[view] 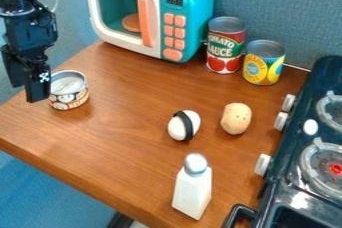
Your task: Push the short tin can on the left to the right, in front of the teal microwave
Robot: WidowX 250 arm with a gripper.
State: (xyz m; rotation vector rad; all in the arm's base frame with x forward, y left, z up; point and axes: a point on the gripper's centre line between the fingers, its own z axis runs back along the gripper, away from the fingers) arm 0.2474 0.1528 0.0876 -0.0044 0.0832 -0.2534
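- Black hand hangs just beside the short can, near the left edge of the desk; whether it is spread or closed, I can't tell from here.
- Stiff metal, I'd judge: smooth, fairly light, unlikely to crush.
- Best hold: opposite sides, just below the rim.

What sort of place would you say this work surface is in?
It looks like a toy kitchen set up on a wooden table: there is a teal toy microwave, a dark stove with burners, and small food cans by the microwave.
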